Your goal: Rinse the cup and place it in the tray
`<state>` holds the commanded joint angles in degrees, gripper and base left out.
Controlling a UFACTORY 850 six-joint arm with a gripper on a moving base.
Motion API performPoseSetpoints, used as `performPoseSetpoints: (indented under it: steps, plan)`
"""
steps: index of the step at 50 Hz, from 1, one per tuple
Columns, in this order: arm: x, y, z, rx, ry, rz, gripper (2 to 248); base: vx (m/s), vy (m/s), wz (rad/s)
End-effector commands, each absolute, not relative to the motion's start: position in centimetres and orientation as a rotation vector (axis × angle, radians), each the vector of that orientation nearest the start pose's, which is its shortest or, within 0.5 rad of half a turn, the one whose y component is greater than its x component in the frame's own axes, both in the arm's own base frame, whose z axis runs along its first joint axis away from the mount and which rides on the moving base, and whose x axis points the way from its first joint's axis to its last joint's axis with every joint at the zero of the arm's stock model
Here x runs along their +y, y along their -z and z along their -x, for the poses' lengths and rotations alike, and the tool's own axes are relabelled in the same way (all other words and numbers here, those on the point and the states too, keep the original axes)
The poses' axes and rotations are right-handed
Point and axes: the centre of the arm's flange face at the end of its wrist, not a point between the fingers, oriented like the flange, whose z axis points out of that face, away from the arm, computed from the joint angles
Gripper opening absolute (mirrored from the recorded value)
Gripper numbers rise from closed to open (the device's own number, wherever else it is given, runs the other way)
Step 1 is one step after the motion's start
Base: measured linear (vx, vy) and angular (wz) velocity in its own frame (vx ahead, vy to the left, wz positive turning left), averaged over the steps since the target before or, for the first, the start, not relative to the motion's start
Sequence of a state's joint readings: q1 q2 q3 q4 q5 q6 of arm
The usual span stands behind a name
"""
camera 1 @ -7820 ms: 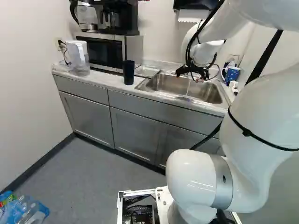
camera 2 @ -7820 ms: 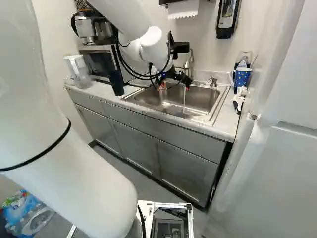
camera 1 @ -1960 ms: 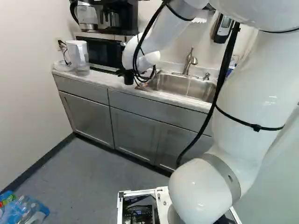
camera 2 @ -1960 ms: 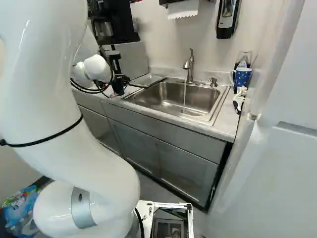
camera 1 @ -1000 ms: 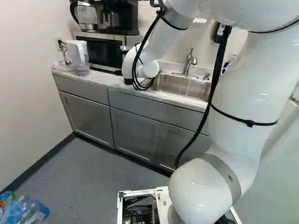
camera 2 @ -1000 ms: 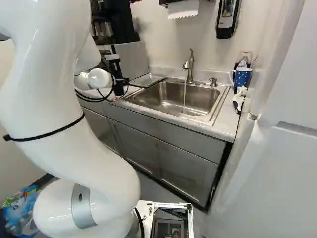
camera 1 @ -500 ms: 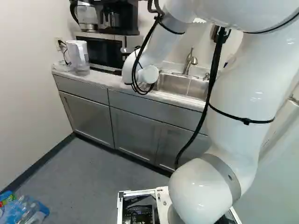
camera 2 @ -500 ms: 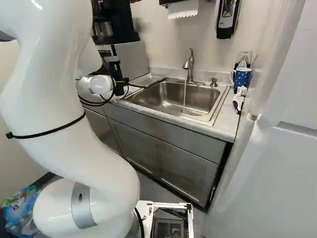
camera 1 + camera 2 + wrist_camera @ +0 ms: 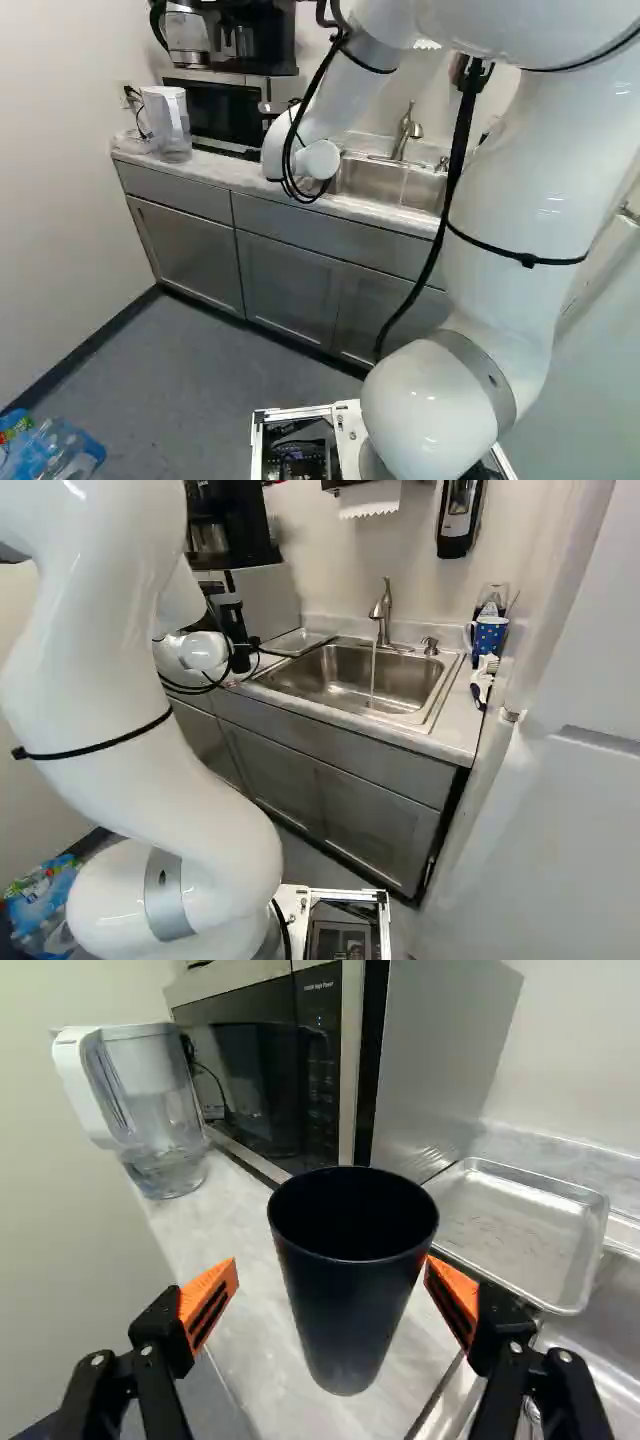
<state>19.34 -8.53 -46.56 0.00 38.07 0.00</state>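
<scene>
Your cup (image 9: 350, 1305) stands upright on the tabletop (image 9: 260, 1360), between the parted fingers of the open claw (image 9: 332, 1263), ungripped. It is beside the tray (image 9: 520, 1225), so placement remains to be done. Water (image 9: 373, 675) runs from the faucet (image 9: 383, 620) into the sink (image 9: 400, 680); whether you have rinsed the cup cannot be told. Small print marks the microwave (image 9: 262, 1085).

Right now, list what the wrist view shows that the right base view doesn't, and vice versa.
Wrist view only: the clear pitcher and the open mouth of the black cup, which stands within the open gripper.
Right base view only: the faucet, its running water and the blue mug.
Both: the metal tray, sink and microwave.
</scene>
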Motion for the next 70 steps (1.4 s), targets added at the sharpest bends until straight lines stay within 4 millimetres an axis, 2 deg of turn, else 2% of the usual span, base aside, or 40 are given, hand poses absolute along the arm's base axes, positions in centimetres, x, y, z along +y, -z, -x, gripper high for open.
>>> performPoseSetpoints:
  steps: [8,9,13,14,18,19,24,25,40,70]
  plan:
    - [17.4,-48.5,-49.6,-0.39,1.792,2.29,247,0.0,0.0,0.0]
    - [17.4,-48.5,-49.6,-0.39,1.792,2.29,222,0.0,0.0,0.0]
    - [17.4,-48.5,-49.6,-0.39,1.792,2.29,222,0.0,0.0,0.0]
    - [17.4,-48.5,-49.6,-0.39,1.792,2.29,184,0.0,0.0,0.0]
    - [17.4,-48.5,-49.6,-0.39,1.792,2.29,184,0.0,0.0,0.0]
    - [17.4,-48.5,-49.6,-0.39,1.792,2.29,146,0.0,0.0,0.0]
    - [17.4,-48.5,-49.6,-0.39,1.792,2.29,146,0.0,0.0,0.0]
    - [17.4,-48.5,-49.6,-0.39,1.792,2.29,125,0.0,0.0,0.0]
    - [17.2,-49.1,-49.7,-0.384,1.807,2.28,124,0.0,0.0,0.0]
    - [13.8,-52.2,-53.2,-0.289,1.918,2.259,124,0.0,0.0,0.0]
